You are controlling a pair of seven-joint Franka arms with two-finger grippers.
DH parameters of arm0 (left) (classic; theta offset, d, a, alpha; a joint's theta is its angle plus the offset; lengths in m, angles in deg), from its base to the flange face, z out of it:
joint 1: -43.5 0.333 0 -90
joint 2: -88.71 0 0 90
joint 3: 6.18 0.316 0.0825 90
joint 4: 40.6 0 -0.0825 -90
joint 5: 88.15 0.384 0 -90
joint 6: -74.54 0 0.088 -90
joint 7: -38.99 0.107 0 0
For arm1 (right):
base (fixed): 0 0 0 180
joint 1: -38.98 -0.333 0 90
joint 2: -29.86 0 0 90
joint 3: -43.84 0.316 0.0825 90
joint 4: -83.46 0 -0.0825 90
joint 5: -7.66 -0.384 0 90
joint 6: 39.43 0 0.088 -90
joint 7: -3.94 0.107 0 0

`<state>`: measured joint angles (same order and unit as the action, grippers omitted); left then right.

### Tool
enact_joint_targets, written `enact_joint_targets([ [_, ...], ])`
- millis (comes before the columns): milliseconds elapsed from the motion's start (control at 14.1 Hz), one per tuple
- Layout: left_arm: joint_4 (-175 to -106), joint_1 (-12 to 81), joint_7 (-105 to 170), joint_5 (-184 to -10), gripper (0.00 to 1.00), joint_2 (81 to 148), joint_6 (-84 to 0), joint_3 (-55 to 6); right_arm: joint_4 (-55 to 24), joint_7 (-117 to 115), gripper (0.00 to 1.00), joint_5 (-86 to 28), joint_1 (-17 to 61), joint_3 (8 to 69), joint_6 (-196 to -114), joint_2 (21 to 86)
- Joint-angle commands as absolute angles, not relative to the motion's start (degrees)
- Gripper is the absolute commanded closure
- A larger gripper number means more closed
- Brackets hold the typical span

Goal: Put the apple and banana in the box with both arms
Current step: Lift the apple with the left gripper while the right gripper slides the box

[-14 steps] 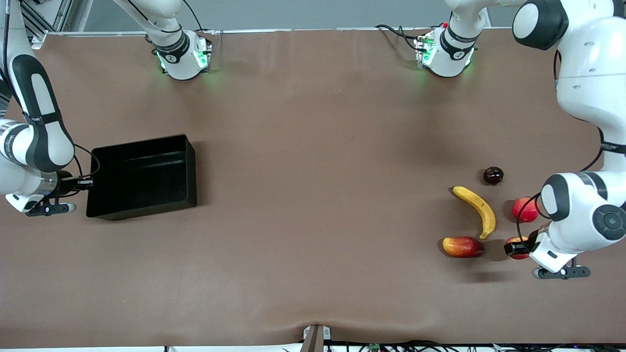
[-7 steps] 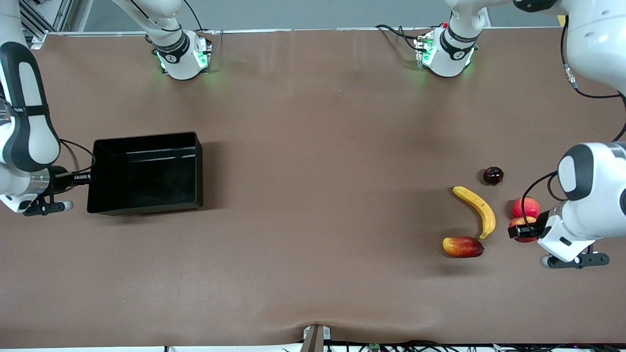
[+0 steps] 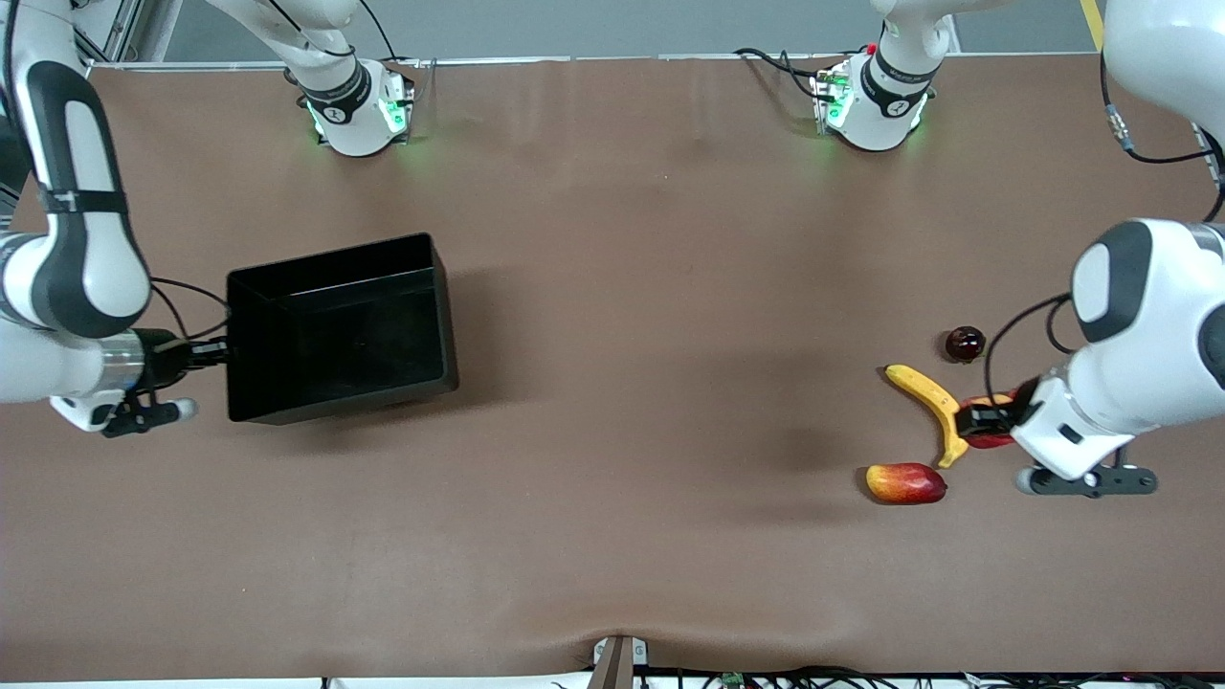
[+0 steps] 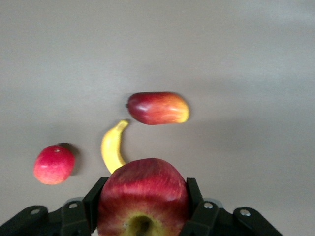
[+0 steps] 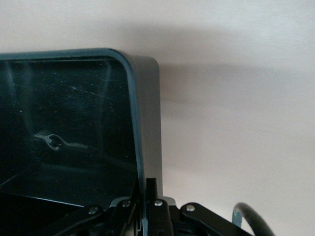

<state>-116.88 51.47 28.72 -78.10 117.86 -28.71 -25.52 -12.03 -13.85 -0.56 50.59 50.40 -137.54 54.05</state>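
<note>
My left gripper (image 3: 980, 422) is shut on the small red-and-yellow apple (image 3: 996, 439) and holds it up over the banana's nearer tip. In the left wrist view the apple (image 4: 142, 184) fills the space between the black fingers (image 4: 95, 199). The curved yellow banana (image 3: 926, 399) lies on the table at the left arm's end and also shows in the left wrist view (image 4: 111, 147). My right gripper (image 3: 212, 353) is shut on the end wall of the black box (image 3: 330, 256). The right wrist view shows the box's rim (image 5: 132, 118) clamped between the fingers (image 5: 151, 189).
An elongated red-yellow fruit (image 3: 905, 483) lies nearer the camera than the banana. A dark round fruit (image 3: 965, 343) lies farther. A pinkish-red round fruit (image 4: 54, 164) shows in the left wrist view beside the banana; the left arm covers it in the front view.
My left gripper has lifted the apple off the table and carried it to over the banana's tip. My right gripper has moved the box toward the table's middle, turning it slightly.
</note>
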Motion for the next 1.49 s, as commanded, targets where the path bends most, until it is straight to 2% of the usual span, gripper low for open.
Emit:
enact_joint_targets([
  [0, -118.03, 52.29, 28.88, -79.1, 1.0, 116.66, -28.29, -25.69, -11.55, -5.24, 1.0, -3.5, 44.45, 50.17, -135.84, 52.53],
  [355, -118.11, 51.24, 23.27, -78.48, 1.0, 116.57, -28.29, -27.62, -8.39, 11.81, 1.0, -7.28, 31.88, 49.99, -138.91, 53.5],
  [569, -118.11, 48.69, 19.48, -78.39, 1.0, 116.74, -28.38, -27.97, -4.87, 21.06, 1.0, -7.37, 25.9, 49.99, -141.98, 57.53],
  [853, -118.03, 45.1, 19.21, -78.39, 1.0, 119.46, -31.89, -27.98, -1.28, 30.55, 1.0, -7.28, 18.52, 50.08, -150.33, 64.11],
  [1137, -118.11, 39.99, 18.34, -78.22, 1.0, 120.26, -32.51, -27.62, 3.3, 33.12, 1.0, -11.67, 15.25, 49.99, -154.38, 69.49],
  [1421, -119.17, 36.73, 16.14, -78.13, 1.0, 121.22, -34.0, -27.71, 3.57, 33.03, 1.0, -11.68, 11.65, 49.99, -158.85, 72.57],
])
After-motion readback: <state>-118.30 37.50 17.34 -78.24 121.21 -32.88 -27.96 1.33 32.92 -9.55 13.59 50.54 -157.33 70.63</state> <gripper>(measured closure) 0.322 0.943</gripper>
